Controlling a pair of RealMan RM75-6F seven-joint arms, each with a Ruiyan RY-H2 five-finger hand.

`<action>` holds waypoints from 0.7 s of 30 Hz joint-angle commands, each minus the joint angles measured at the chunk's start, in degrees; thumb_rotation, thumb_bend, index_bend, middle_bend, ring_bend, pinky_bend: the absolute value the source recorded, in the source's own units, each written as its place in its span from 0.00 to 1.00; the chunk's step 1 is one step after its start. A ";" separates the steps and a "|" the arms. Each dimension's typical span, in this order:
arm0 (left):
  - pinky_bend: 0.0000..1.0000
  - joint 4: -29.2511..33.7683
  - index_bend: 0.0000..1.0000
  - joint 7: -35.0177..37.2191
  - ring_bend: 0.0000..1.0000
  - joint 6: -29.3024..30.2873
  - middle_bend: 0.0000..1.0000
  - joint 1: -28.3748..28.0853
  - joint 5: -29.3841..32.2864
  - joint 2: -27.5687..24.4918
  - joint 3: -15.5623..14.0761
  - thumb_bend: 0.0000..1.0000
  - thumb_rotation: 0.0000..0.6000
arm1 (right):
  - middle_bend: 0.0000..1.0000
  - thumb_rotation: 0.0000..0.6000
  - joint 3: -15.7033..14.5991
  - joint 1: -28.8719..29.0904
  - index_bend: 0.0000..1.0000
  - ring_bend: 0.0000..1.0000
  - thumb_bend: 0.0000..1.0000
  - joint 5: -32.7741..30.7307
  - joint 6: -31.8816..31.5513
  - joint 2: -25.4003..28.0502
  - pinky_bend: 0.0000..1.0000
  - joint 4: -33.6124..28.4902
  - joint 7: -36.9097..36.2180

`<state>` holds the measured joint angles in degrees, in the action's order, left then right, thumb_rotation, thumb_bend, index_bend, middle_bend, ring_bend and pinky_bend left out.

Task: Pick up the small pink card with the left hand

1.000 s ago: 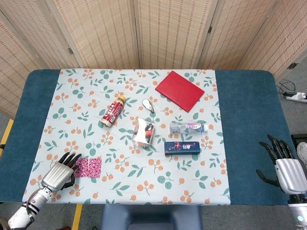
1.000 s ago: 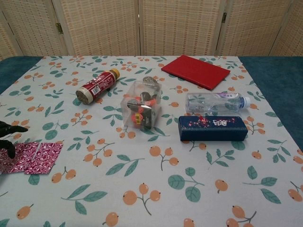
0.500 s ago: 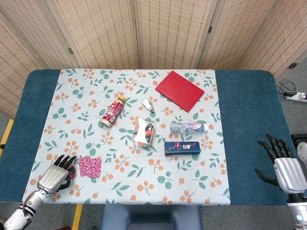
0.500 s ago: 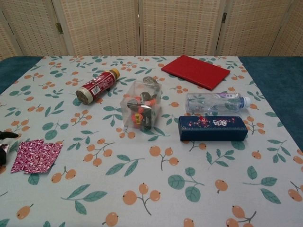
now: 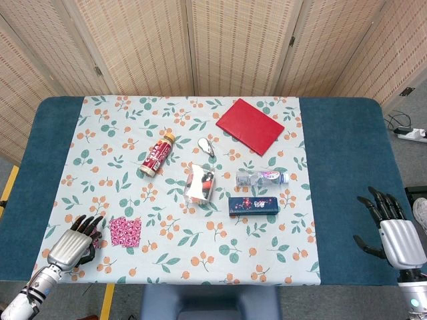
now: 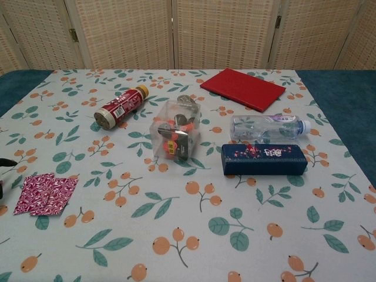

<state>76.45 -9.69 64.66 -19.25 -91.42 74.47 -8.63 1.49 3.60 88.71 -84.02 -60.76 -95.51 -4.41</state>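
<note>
The small pink patterned card (image 5: 125, 231) (image 6: 46, 194) lies flat on the floral tablecloth near the front left corner. My left hand (image 5: 75, 241) rests on the table just left of it, its dark fingers stretched toward the card's left edge with a small gap between them, and it holds nothing. In the chest view only a dark fingertip (image 6: 7, 161) shows at the left border. My right hand (image 5: 393, 231) stays off the table's right side with its fingers spread, holding nothing.
A red-labelled bottle (image 5: 157, 154), a clear box of small items (image 5: 200, 184), a water bottle (image 5: 261, 177), a dark blue box (image 5: 253, 205), a red book (image 5: 249, 126) and a small metal object (image 5: 207, 146) lie across the tablecloth (image 5: 187, 260).
My left hand has drawn back to the left, off the pink card, which now lies fully uncovered. The right hand has barely shifted.
</note>
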 commanded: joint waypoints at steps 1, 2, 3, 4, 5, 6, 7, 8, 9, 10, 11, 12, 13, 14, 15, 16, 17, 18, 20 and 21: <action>0.00 0.92 0.30 0.44 0.00 0.62 0.00 -0.36 -0.97 0.24 0.32 0.92 0.15 | 0.04 1.00 -0.04 -0.03 0.15 0.03 0.27 0.02 -0.03 -0.04 0.00 0.10 -0.12; 0.00 1.29 0.30 0.40 0.00 0.70 0.00 -0.58 -1.30 0.32 0.43 0.92 0.16 | 0.04 1.00 -0.05 -0.07 0.15 0.03 0.27 0.02 -0.09 -0.04 0.00 0.17 -0.17; 0.00 1.84 0.30 0.18 0.00 0.72 0.00 -0.90 -1.69 0.44 0.61 0.92 0.16 | 0.04 1.00 -0.04 -0.11 0.15 0.03 0.27 0.00 -0.15 -0.04 0.00 0.25 -0.25; 0.00 2.28 0.29 -0.11 0.00 0.65 0.00 -1.17 -1.97 0.53 0.73 0.92 0.16 | 0.04 1.00 -0.05 -0.15 0.15 0.03 0.27 -0.03 -0.21 -0.01 0.00 0.29 -0.32; 0.00 2.74 0.29 -0.40 0.00 0.52 0.00 -1.45 -2.20 0.64 0.84 0.92 0.16 | 0.04 1.00 -0.06 -0.21 0.15 0.03 0.27 -0.05 -0.26 0.00 0.00 0.35 -0.41; 0.00 3.36 0.29 -0.84 0.00 0.19 0.00 -1.83 -2.40 0.82 0.98 0.92 0.16 | 0.04 1.00 -0.07 -0.28 0.15 0.03 0.27 -0.09 -0.34 0.02 0.00 0.44 -0.54; 0.00 3.78 0.28 -1.25 0.00 -0.15 0.00 -2.12 -2.52 0.97 1.07 0.92 0.16 | 0.04 1.00 -0.09 -0.33 0.15 0.03 0.27 -0.14 -0.37 0.03 0.00 0.52 -0.63; 0.00 4.15 0.28 -1.68 0.00 -0.51 0.00 -2.41 -2.59 1.16 1.17 0.92 0.15 | 0.04 1.00 -0.10 -0.37 0.15 0.03 0.27 -0.19 -0.38 0.02 0.00 0.63 -0.74; 0.00 4.60 0.28 -2.30 0.00 -1.10 0.00 -2.79 -2.58 1.43 1.29 0.92 0.15 | 0.04 1.00 -0.12 -0.42 0.15 0.03 0.27 -0.28 -0.37 0.01 0.00 0.75 -0.89; 0.00 4.90 0.27 -2.76 0.00 -1.57 0.00 -3.06 -2.51 1.64 1.38 0.92 0.15 | 0.04 1.00 -0.14 -0.45 0.15 0.03 0.27 -0.32 -0.37 -0.01 0.00 0.86 -0.99; 0.00 5.26 0.27 -3.40 0.00 -2.23 0.00 -3.41 -2.35 1.92 1.49 0.92 0.15 | 0.04 1.00 -0.14 -0.47 0.15 0.03 0.27 -0.36 -0.37 -0.05 0.00 0.98 -1.12; 0.00 5.48 0.27 -3.88 0.00 -2.71 0.00 -3.64 -2.19 2.13 1.58 0.92 0.15 | 0.04 1.00 -0.16 -0.50 0.15 0.03 0.27 -0.36 -0.38 -0.07 0.00 1.07 -1.21; 0.00 5.65 0.27 -4.30 0.00 -3.12 0.00 -3.84 -2.02 2.36 1.67 0.92 0.15 | 0.04 1.00 -0.18 -0.53 0.15 0.03 0.27 -0.35 -0.40 -0.09 0.00 1.16 -1.29; 0.00 5.85 0.27 -4.67 0.00 -3.72 0.00 -4.08 -1.74 2.66 1.76 0.92 0.15 | 0.04 1.00 -0.20 -0.58 0.15 0.03 0.27 -0.36 -0.45 -0.12 0.00 1.27 -1.39; 0.00 5.95 0.27 -4.97 0.00 -4.12 0.00 -4.24 -1.51 2.87 1.82 0.92 0.15 | 0.04 1.00 -0.20 -0.60 0.15 0.03 0.27 -0.40 -0.46 -0.14 0.00 1.34 -1.46; 0.00 6.00 0.27 -5.35 0.00 -4.47 0.00 -4.37 -1.28 3.05 1.89 0.92 0.16 | 0.04 1.00 -0.19 -0.62 0.15 0.03 0.27 -0.45 -0.44 -0.15 0.00 1.40 -1.52; 0.00 6.06 0.27 -5.68 0.00 -4.75 0.00 -4.47 -1.04 3.22 1.97 0.92 0.15 | 0.04 1.00 -0.18 -0.63 0.15 0.03 0.27 -0.48 -0.44 -0.17 0.00 1.44 -1.57; 0.00 6.13 0.27 -6.00 0.00 -5.02 0.00 -4.56 -0.76 3.42 2.05 0.92 0.15 | 0.04 1.00 -0.18 -0.64 0.15 0.03 0.27 -0.48 -0.43 -0.18 0.00 1.47 -1.60; 0.00 6.19 0.27 -6.33 0.00 -5.30 0.00 -4.65 -0.38 3.62 2.15 0.92 0.15 | 0.04 1.00 -0.21 -0.66 0.15 0.03 0.27 -0.43 -0.46 -0.16 0.00 1.47 -1.61; 0.00 6.22 0.27 -6.65 0.00 -5.44 0.00 -4.68 -0.12 3.68 2.20 0.92 0.15 | 0.04 1.00 -0.21 -0.66 0.15 0.03 0.27 -0.41 -0.47 -0.14 0.00 1.45 -1.59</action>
<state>82.62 -16.16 59.34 -23.87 -91.71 78.07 -6.49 1.28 2.94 88.29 -84.48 -60.90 -94.07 -6.00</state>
